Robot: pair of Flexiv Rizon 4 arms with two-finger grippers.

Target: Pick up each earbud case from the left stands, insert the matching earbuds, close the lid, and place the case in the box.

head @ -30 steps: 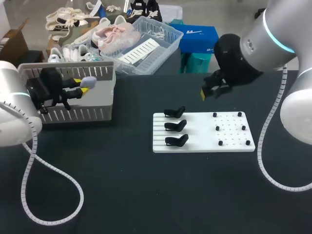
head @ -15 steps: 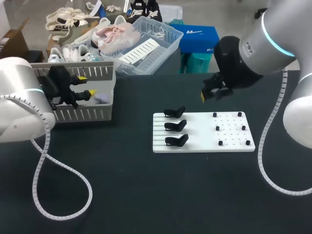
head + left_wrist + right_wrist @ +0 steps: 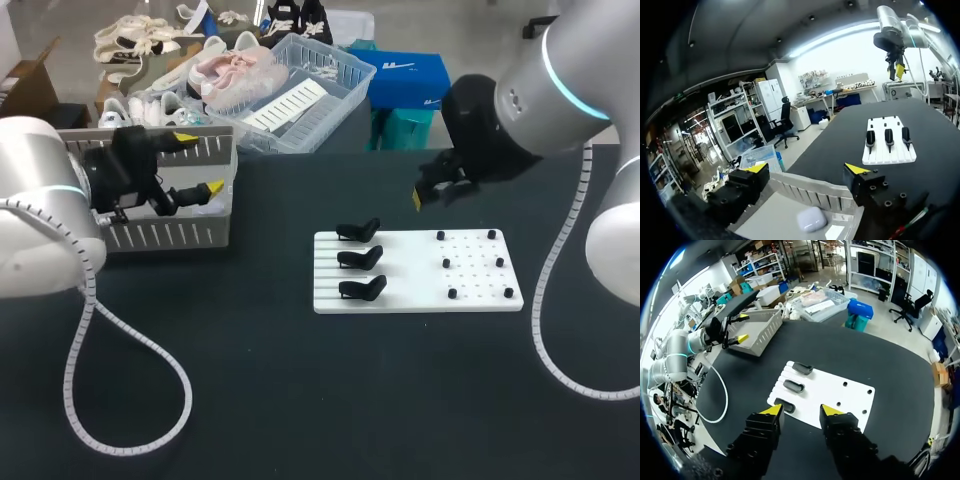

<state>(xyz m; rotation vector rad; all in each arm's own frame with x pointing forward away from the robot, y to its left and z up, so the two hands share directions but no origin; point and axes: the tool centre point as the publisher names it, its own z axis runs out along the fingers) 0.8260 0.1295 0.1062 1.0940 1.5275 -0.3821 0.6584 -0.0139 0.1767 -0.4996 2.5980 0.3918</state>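
My L gripper (image 3: 197, 164) hangs over the gray box (image 3: 170, 236); fingers spread wide, gripping nothing; white earbud case (image 3: 811, 218) lies on the box floor, lid shut, below & between the tips, not touched; R gripper (image 3: 801, 411) also open, nothing in it; white board (image 3: 840, 395) w/ three black stands (image 3: 794, 386) sits ahead of its fingers.

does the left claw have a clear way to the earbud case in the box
Probably yes: the left claw hangs open over the box, and the earbud case lies uncovered on its floor, just below it.
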